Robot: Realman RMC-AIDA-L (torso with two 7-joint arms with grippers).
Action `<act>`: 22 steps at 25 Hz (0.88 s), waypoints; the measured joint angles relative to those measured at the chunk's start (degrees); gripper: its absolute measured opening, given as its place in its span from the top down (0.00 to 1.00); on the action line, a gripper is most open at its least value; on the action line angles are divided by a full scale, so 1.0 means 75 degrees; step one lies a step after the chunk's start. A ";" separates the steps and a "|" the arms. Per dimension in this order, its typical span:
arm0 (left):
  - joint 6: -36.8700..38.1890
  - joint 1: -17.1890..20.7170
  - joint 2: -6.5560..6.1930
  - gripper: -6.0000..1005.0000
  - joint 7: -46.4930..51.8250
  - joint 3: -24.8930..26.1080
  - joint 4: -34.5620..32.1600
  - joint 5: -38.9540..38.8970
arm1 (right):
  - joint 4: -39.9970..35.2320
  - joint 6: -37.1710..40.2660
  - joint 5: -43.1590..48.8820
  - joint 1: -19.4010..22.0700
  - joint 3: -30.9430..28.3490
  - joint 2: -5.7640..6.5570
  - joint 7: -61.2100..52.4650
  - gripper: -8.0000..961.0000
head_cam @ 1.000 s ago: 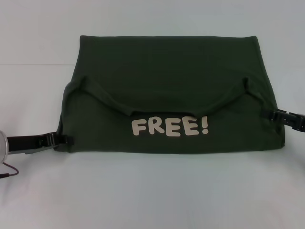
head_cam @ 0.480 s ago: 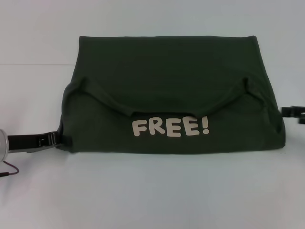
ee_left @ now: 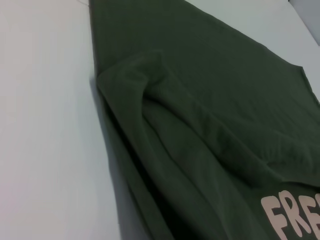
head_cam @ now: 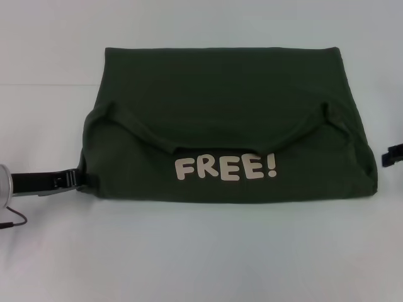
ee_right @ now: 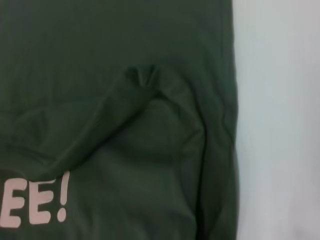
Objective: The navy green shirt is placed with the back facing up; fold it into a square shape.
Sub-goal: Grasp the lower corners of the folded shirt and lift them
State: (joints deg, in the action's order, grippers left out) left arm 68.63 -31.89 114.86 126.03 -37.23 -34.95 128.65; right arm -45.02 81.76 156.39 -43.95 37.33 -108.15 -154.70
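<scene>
The navy green shirt [head_cam: 220, 119] lies folded into a wide rectangle in the middle of the white table. Its near layer is turned up, showing a cream "FREE!" print [head_cam: 225, 167]. My left gripper [head_cam: 80, 179] sits low at the shirt's near left corner, touching the fabric edge. My right gripper [head_cam: 393, 155] shows only at the picture's right edge, apart from the shirt's right side. The left wrist view shows the bunched left fold of the shirt [ee_left: 165, 125]. The right wrist view shows its puckered right fold [ee_right: 150, 100].
The white table [head_cam: 201, 251] surrounds the shirt on all sides. A thin dark cable [head_cam: 12, 220] hangs near my left arm at the left edge.
My right gripper has pulled back to the right, off the shirt's right edge. The left gripper has shifted slightly up and in at the left corner.
</scene>
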 joint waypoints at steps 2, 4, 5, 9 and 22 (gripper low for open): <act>0.0020 -0.0006 -0.0003 0.96 0.0000 0.0019 -0.0005 -0.0002 | 0.0301 -0.0301 -0.0039 -0.0043 0.0031 -0.0047 0.0084 0.13; 0.0024 -0.0014 -0.0005 0.96 0.0000 0.0023 -0.0008 -0.0004 | 0.0557 -0.0574 -0.0066 -0.0097 0.0047 -0.0094 0.0157 0.14; 0.0023 -0.0022 -0.0005 0.96 0.0000 0.0026 -0.0008 -0.0005 | 0.0659 -0.0699 -0.0070 -0.0127 0.0051 -0.0131 0.0186 0.14; -0.0003 -0.0054 -0.0004 0.96 0.0000 0.0031 -0.0015 -0.0009 | 0.0757 -0.0979 -0.0109 -0.0231 0.0055 -0.0376 0.0334 0.15; 0.0007 -0.0095 -0.0001 0.96 0.0004 0.0031 -0.0018 -0.0009 | 0.1280 -0.1489 -0.0248 -0.0328 0.0058 -0.0715 0.0613 0.20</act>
State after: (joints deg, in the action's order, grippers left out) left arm 68.68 -32.60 114.86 126.06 -37.00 -35.09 128.58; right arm -35.42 70.59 154.52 -46.41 37.77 -113.52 -150.10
